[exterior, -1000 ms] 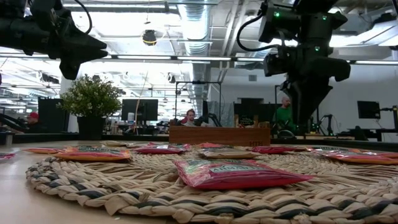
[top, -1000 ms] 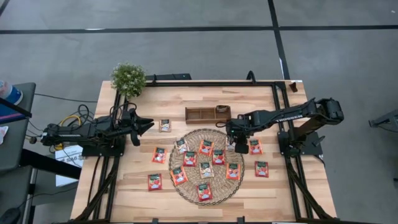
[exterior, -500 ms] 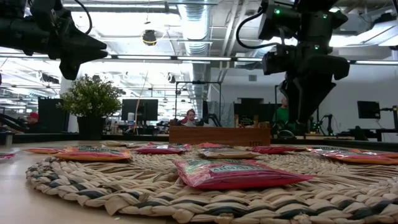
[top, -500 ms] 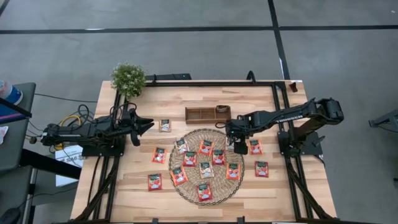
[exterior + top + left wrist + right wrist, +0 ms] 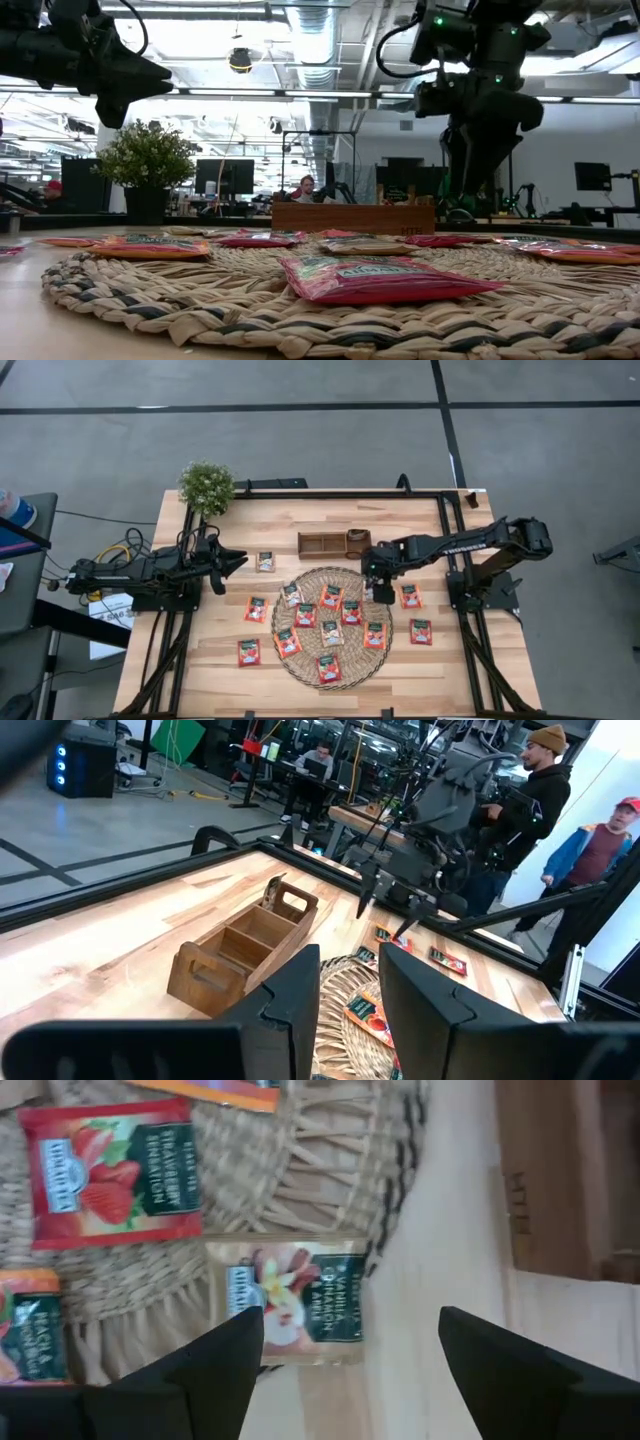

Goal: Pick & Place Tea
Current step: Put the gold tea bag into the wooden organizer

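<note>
Several tea sachets, mostly red-orange, lie flat on the round woven mat (image 5: 300,668), and several more on the table around it, such as one (image 5: 420,631). My right gripper (image 5: 371,590) hangs open, pointing steeply down over the mat's far right rim. Below it a pale beige sachet (image 5: 290,1300) lies partly on the mat's rim and partly on the wood; the fingers stand above it without touching. My left gripper (image 5: 243,563) waits at the table's left, level, slightly open and holding nothing. The brown wooden tray (image 5: 335,543) stands just beyond the mat.
A potted plant (image 5: 207,487) stands at the far left corner. The black frame rail (image 5: 340,494) runs round the table's edges. People stand in the room beyond the table (image 5: 530,780). A red strawberry sachet (image 5: 110,1175) lies on the mat close to the beige one.
My right gripper has opened, its fingertips going from a little apart to further apart. Its fingers have also swung a little toward the table's left edge, over the mat's rim. No sachet has moved.
</note>
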### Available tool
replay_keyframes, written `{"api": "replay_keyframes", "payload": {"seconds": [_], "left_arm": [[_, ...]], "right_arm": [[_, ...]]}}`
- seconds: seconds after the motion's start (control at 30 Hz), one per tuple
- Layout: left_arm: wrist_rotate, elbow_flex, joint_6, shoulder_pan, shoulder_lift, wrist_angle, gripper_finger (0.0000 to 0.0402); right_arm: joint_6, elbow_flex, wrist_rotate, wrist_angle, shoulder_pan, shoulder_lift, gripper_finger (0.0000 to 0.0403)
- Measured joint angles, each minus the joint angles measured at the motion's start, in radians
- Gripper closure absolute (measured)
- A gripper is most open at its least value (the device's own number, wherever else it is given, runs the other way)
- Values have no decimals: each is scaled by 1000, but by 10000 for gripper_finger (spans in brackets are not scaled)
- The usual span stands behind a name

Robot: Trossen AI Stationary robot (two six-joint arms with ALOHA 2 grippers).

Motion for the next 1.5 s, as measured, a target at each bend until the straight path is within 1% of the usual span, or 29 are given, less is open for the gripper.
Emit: {"api": "replay_keyframes", "payload": {"seconds": [0.13,0.27,0.5,0.73,0.87,1.03,1.3,1.5], "left_arm": [[0,0,-1,0,0,0,305],[0,0,-5,0,0,0,305],[0,0,-6,0,0,0,305],[0,0,-7,0,0,0,305],[0,0,-7,0,0,0,305],[0,0,-7,0,0,0,305],[0,0,-7,0,0,0,305],[0,0,-7,0,0,0,305]], "right_arm": [[29,-78,-58,56,-23,0,111],[59,-122,-50,76,-43,0,112],[61,-152,-46,152,-70,0,112],[77,-193,-39,155,-82,0,112],[95,-199,-13,156,-81,1,112],[105,-199,-12,177,-80,1,114],[106,-199,-12,183,-79,1,133],[106,-199,-16,182,-80,1,135]]}}
